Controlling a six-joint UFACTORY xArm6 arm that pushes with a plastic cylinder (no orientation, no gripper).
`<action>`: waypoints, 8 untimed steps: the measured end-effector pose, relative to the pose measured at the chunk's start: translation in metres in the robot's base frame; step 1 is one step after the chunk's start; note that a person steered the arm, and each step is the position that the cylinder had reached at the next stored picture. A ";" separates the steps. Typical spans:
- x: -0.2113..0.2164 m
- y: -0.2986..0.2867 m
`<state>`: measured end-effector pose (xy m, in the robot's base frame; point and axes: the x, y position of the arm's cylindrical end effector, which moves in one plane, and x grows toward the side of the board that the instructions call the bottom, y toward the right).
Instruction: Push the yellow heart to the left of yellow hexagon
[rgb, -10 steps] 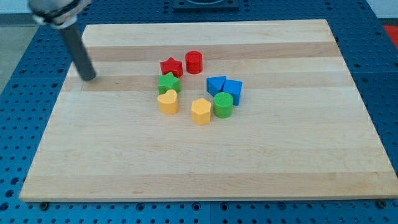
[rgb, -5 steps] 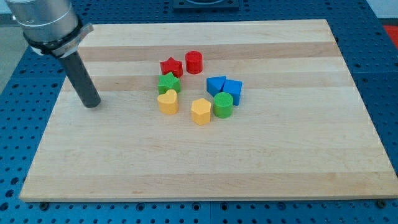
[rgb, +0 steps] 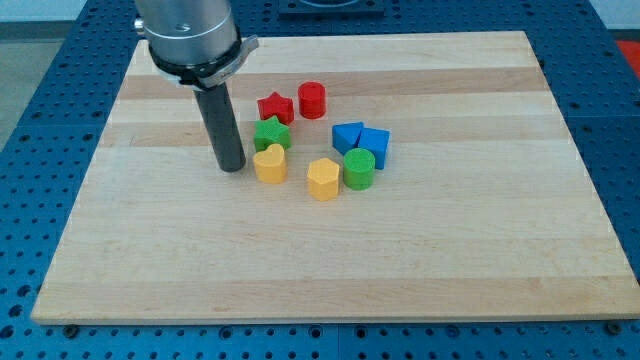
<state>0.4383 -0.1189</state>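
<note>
My tip (rgb: 232, 166) stands on the wooden board (rgb: 480, 260), in the board's left-centre part. There is no jaw on this rod: it is a plain dark shaft that neither grips nor releases, and it holds nothing.

The yellow heart (rgb: 270, 163) lies at 3 o'clock from my tip, just beside it. A thin strip of board appears to show between the two, but whether they actually touch cannot be told from this view.

The yellow hexagon (rgb: 323, 179) lies at about 4 o'clock from the heart, near it but apart, with bare board between them. The heart is thus on the hexagon's left side as viewed, and slightly nearer the view's top.

Surrounding blocks:
- The green star (rgb: 271, 133) sits at 12 o'clock from the heart, very close to or touching its upper edge. From my tip it bears about 1 o'clock.
- The red star (rgb: 275, 107) sits at 12 o'clock from the green star, just beside it.
- The red cylinder (rgb: 312, 100) stands at 3 o'clock from the red star, close by.
- The green cylinder (rgb: 359, 168) stands at about 2 o'clock from the hexagon, touching it or nearly so.
- Two blue blocks (rgb: 360, 140), shapes not clear, sit together at 12 o'clock from the green cylinder, touching each other.
</note>
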 end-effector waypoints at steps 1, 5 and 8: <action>0.000 0.008; -0.002 0.023; -0.002 0.043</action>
